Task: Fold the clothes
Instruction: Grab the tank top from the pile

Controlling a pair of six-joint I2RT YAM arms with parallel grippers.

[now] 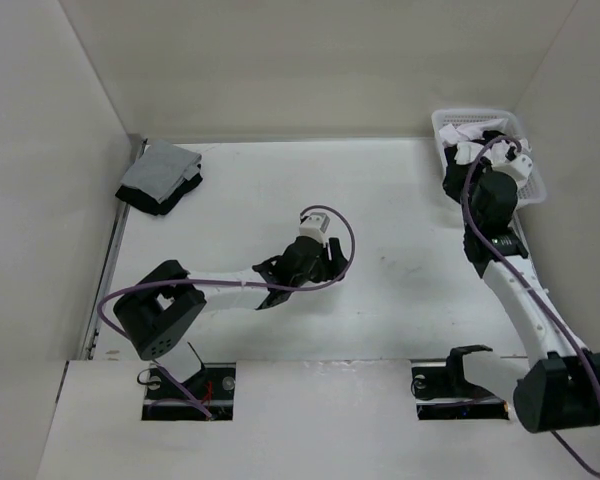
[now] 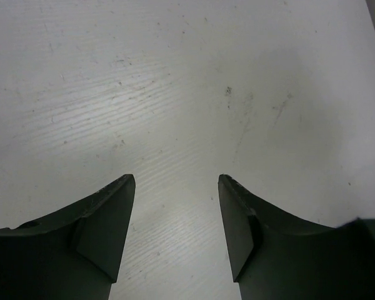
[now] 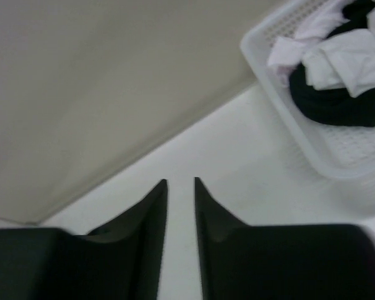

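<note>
White clothes lie bunched in a basket ahead-right of the right end effector, narrowly parted, empty. Likely light, limp; pinch a raised fold. Left end effector spread, empty.

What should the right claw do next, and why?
Probably dip the right claw into the basket and pinch the white cloth. The claw is empty and hangs near the basket, while the cloth lies crumpled in there with a black garment.
</note>
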